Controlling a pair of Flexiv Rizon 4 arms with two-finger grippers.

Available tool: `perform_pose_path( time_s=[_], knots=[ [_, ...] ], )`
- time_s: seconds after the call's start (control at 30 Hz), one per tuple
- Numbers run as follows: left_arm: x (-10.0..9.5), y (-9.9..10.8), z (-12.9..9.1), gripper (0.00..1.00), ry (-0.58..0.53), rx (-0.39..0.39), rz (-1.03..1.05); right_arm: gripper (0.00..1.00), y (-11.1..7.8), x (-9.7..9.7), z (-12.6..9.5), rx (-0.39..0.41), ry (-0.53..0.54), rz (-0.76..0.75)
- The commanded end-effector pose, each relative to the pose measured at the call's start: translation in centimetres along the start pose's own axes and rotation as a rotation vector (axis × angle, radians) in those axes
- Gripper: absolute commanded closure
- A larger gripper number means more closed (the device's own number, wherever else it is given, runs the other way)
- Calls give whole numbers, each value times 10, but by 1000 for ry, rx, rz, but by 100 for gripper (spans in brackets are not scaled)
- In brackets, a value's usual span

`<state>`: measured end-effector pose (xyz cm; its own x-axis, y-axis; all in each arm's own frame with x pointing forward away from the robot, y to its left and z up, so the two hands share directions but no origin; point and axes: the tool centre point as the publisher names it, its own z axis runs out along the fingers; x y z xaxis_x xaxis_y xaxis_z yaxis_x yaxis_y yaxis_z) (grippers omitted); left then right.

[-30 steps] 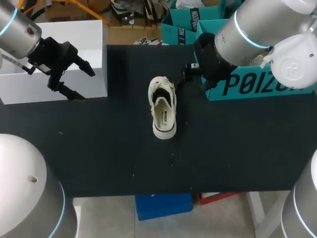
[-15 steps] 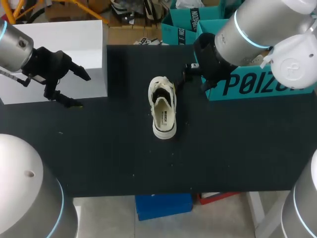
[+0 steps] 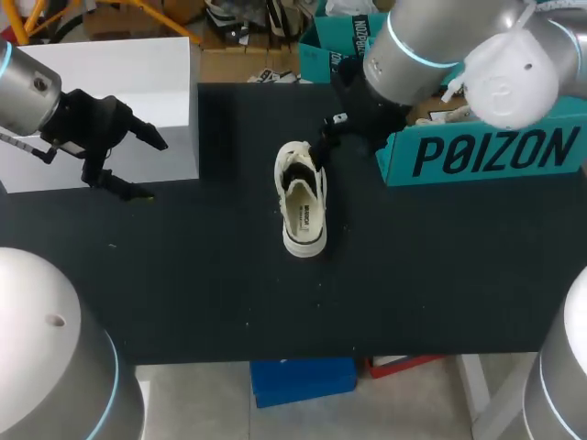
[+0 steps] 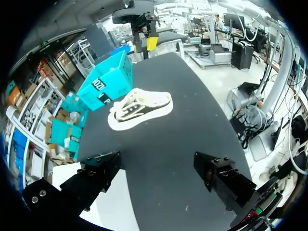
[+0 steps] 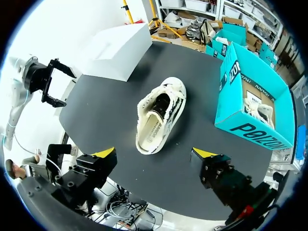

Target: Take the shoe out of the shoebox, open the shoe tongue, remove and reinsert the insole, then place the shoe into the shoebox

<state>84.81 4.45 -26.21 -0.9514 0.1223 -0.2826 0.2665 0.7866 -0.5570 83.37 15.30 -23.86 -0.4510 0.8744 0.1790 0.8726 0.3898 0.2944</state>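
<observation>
The sneaker (image 5: 159, 115) lies straight ahead of your open right pincer (image 5: 154, 153), lengthwise away from it; your open left pincer (image 3: 145, 165) is well apart.

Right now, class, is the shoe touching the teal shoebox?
Apart. The head view shows the shoe lying clear of the shoebox, with a strip of bare black table between them.

You see a shoe (image 3: 304, 209) of cream cloth with a smooth pale sole, on a matt black table (image 3: 211, 275). The teal shoebox (image 3: 486, 156) looks like cardboard. Your right arm (image 3: 417, 41) shines glossy grey.
</observation>
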Motion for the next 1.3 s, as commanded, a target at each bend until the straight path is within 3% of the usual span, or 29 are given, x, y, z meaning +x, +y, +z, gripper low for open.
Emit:
perform_pose_path(
  time_s=[0.03, 0.3, 0.67, 0.7, 0.73, 1.17, 1.27, 1.3],
  knots=[
    [2, 0, 0, 0, -5, -1, 2, 0, 31, 2, 17, 128, -36, -12],
    [2, 0, 0, 0, -5, -1, 2, 0, 47, -8, 42, 217, -93, -5],
    [2, 0, 0, 0, -5, -1, 2, 0, 52, -17, 64, 264, -183, 67],
    [2, 0, 0, 0, -5, -1, 2, 13, 51, -18, 66, 268, -190, 74],
    [2, 0, 0, 0, -5, -1, 2, 19, 51, -19, 67, 266, -190, 80],
    [2, 0, 0, 0, -5, -1, 2, 20, 45, -36, 99, 287, -192, 121],
    [2, 0, 0, 0, -5, -1, 2, 49, 44, -40, 106, 293, -193, 128],
    [2, 0, 0, 0, -5, -1, 2, 51, 43, -41, 108, 297, -196, 129]
  ],
)
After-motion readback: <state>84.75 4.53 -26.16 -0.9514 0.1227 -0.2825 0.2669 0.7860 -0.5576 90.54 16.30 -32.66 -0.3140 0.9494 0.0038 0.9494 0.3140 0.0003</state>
